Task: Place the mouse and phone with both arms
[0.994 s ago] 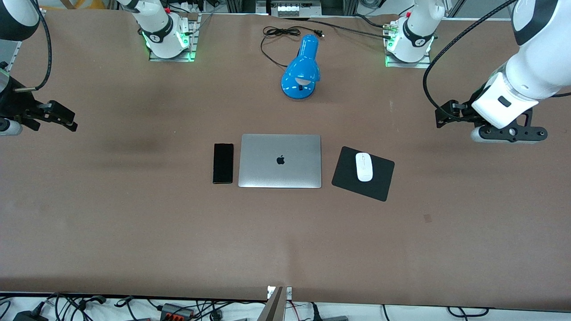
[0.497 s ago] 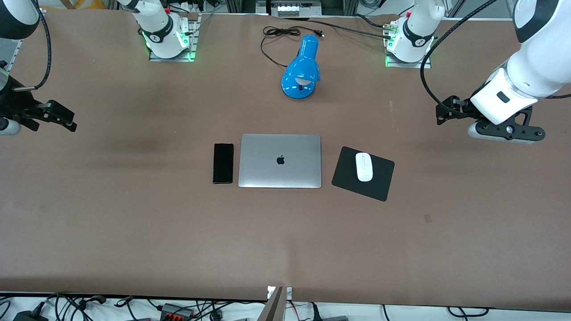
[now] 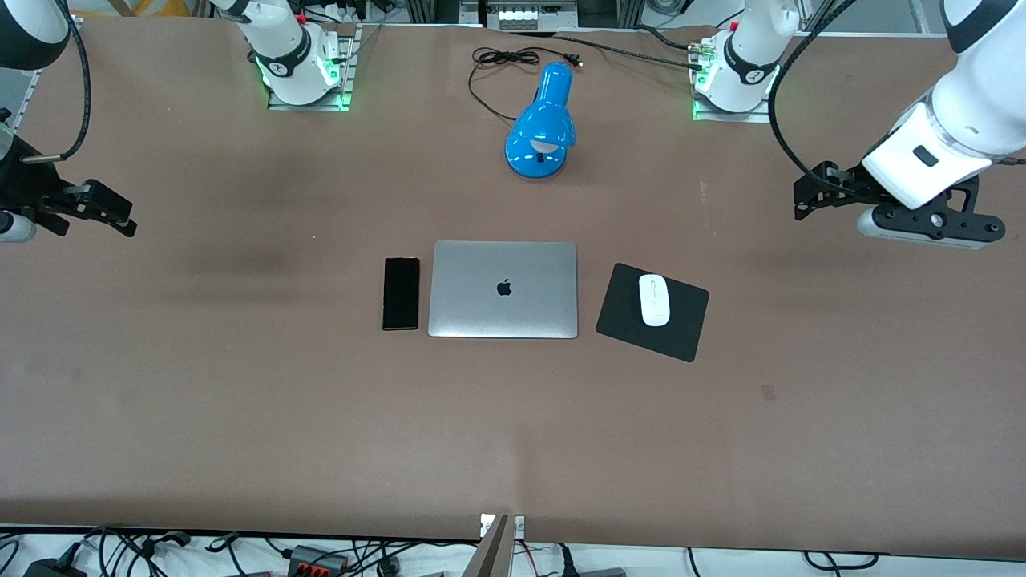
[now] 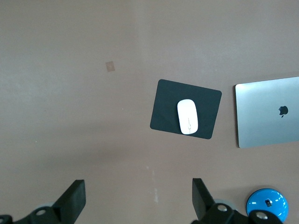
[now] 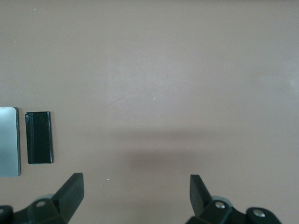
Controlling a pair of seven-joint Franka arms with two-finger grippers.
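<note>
The mouse and phone lie mid-tabletop. The left gripper and right gripper hover released over opposite tabletop ends

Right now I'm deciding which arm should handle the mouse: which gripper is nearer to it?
Left. The left gripper, open, hangs over bare table toward the left arm's end, not far from the mouse. The right gripper, open, is at the right arm's end, past the laptop.
</note>
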